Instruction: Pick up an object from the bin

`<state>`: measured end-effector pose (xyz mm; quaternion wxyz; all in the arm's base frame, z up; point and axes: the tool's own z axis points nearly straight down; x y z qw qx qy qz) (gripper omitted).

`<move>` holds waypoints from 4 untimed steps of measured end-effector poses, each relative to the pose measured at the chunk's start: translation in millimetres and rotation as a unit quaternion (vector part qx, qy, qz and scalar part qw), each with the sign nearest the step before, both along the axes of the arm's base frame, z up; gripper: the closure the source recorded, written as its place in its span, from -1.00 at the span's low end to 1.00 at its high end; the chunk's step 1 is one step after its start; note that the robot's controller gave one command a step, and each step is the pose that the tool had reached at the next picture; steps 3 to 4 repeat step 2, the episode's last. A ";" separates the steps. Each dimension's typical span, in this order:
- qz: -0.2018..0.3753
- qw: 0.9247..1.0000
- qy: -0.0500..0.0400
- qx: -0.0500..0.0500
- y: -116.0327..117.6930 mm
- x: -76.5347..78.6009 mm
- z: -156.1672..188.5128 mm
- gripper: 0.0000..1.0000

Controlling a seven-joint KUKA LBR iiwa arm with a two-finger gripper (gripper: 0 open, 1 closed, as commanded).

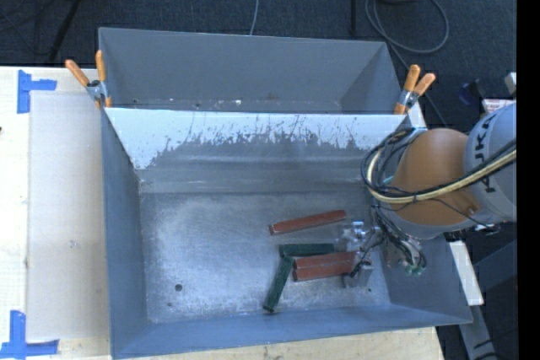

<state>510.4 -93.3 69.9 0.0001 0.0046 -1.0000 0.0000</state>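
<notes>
hovering at the right end of a short red-brown block point(323, 267) on the bin point(194, 249) floor, the gripper point(359, 255); i cannot tell how open it is or whether it holds anything. a dark green bar point(306, 249) lies just behind the block.

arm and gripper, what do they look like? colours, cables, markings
The arm has a silver-grey link with dark lettering, and a rounded orange-brown cover at the wrist. Black and yellowish cables loop around it. The gripper is small, bare metal, with wires.
</notes>
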 end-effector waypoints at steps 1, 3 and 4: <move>-0.036 0.999 -0.004 0.000 15.3 -3.5 126.1 1.00; 0.141 0.990 -0.004 0.000 61.6 39.5 202.3 1.00; 0.141 0.990 -0.004 0.000 61.6 39.5 202.3 1.00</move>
